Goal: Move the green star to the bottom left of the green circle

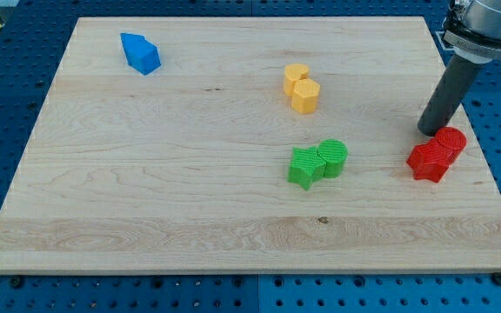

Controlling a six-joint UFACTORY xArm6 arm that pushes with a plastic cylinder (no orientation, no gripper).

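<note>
- The green star (305, 167) lies right of the counter's (146, 200) middle, touching the green circle (333, 157) on that circle's left and slightly lower side.
- The tip (428, 130) stands far off at the view's right, just above and left of the red pair (437, 154), close to them; whether it touches them I cannot tell.
- There are no jaws on this arm, only a plain dark rod, so nothing opens, shuts or holds anything.
- Judging by the layout, the star already sits roughly bottom-left of the circle, so the step in hand looks like a final check or a small correction, or the approach has not begun.
- If a nudge is wanted, the tip must cross leftward, skirting the red pair and the circle, and come at the star from its upper side to push it a little downward.
- The yellow pair (301, 88) and the blue block (140, 53) sit well apart from that path.
</note>
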